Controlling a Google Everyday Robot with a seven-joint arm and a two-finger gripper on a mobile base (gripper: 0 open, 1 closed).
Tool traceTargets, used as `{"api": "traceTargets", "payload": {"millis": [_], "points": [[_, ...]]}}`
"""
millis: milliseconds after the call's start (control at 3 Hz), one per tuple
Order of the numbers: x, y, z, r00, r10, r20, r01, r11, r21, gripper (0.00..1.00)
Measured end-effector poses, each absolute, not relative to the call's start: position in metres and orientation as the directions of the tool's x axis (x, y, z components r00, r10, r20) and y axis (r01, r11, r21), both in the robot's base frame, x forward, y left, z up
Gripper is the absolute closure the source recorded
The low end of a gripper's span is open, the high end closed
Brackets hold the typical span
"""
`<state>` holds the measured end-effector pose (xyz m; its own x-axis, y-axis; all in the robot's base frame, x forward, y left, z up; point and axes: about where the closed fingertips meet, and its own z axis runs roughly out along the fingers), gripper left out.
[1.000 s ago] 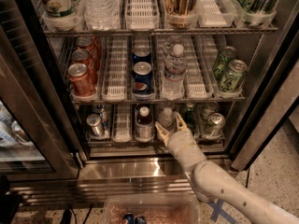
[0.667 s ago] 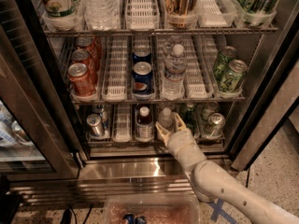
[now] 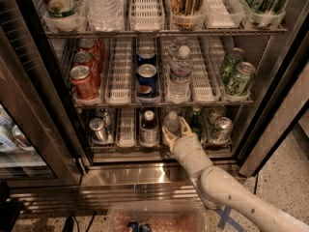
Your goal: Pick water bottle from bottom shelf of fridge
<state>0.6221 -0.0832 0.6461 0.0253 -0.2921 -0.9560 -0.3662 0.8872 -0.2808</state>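
The fridge (image 3: 38,105) stands open in the camera view. On its bottom shelf (image 3: 126,146) the water bottle (image 3: 171,121), clear with a white cap, stands upright in a middle lane. My gripper (image 3: 175,131) reaches in from the lower right. Its two pale fingers (image 3: 186,127) sit on either side of the bottle's lower body, closed against it. The bottle's base is hidden behind the gripper. A white-capped bottle of dark liquid (image 3: 149,127) stands just left of it.
The bottom shelf also holds silver cans (image 3: 98,129) at left, a green bottle (image 3: 195,120) and a can (image 3: 222,128) at right. The middle shelf holds red cans (image 3: 83,81), Pepsi cans (image 3: 146,79), another water bottle (image 3: 181,74) and green cans (image 3: 239,76). A plastic bin (image 3: 157,215) sits below on the floor.
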Motion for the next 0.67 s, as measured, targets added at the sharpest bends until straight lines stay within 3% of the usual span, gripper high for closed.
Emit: {"api": "traceTargets", "payload": {"millis": [667], "points": [[0.602,-0.071,0.680,0.054,-0.234,-0.971,-0.423,0.875,-0.235,1.00]]}}
